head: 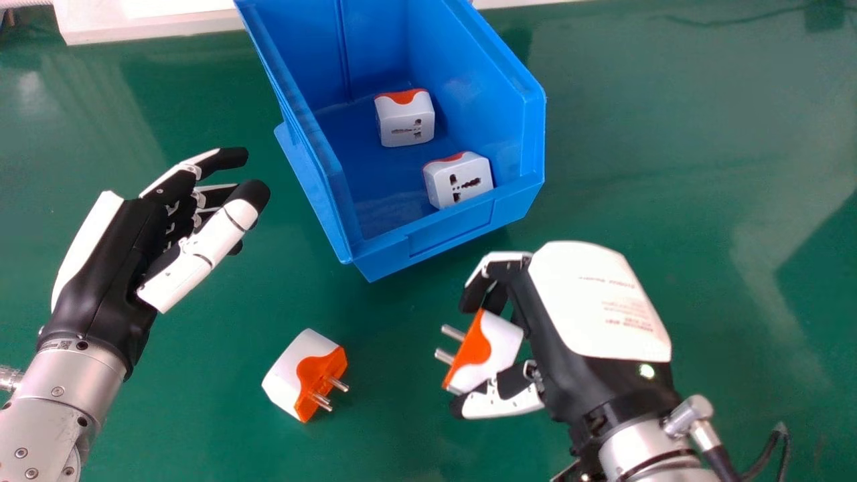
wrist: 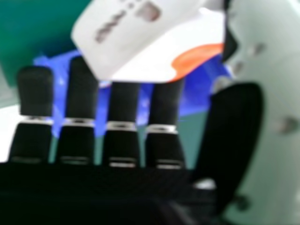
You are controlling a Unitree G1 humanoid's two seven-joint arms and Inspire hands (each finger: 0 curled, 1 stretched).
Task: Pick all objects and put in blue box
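Observation:
In the head view my right hand point(head: 596, 314) is in front of the blue box point(head: 442, 234), fingers and thumb curled round a white-and-orange adapter point(head: 499, 345) whose pins point left. The right hand view shows this adapter point(wrist: 136, 42) between the fingers and thumb of my right hand point(wrist: 124, 145). Another adapter point(head: 294, 368) lies on the green table, left of the held one, pins toward the lower right. Two adapters, one farther back point(head: 405, 120) and one nearer the front wall point(head: 460, 181), rest inside the box. My left hand point(head: 114, 268) is left of the box, its fingers relaxed and holding nothing.
The green table point(head: 669, 167) extends to both sides of the box. A white object point(head: 147, 20) stands along the back left edge. The box's raised front wall and side rims stand between the hands and the adapters inside. A dark cable point(head: 770, 455) trails from the right wrist.

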